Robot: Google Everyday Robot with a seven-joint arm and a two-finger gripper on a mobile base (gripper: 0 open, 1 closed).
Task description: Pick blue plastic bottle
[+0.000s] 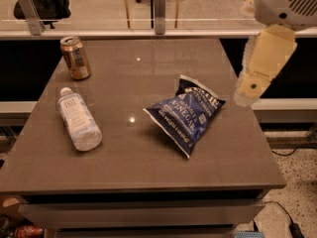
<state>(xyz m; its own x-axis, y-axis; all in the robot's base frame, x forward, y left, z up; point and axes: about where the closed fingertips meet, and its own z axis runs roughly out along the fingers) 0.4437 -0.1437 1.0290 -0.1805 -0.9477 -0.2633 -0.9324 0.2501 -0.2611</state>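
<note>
The blue plastic bottle [78, 119] lies on its side on the left part of the grey table [148, 167]. It is clear and pale bluish, with a white cap pointing to the back and a light label. My gripper [249, 89] hangs cream-coloured over the table's right edge, far to the right of the bottle and just right of the dark blue chip bag [187, 114]. It holds nothing that I can see.
A bronze soda can [76, 57] stands upright at the back left corner, behind the bottle. The chip bag lies right of the table's middle. A glass railing [158, 6] runs behind the table. Cables lie on the floor at the lower right.
</note>
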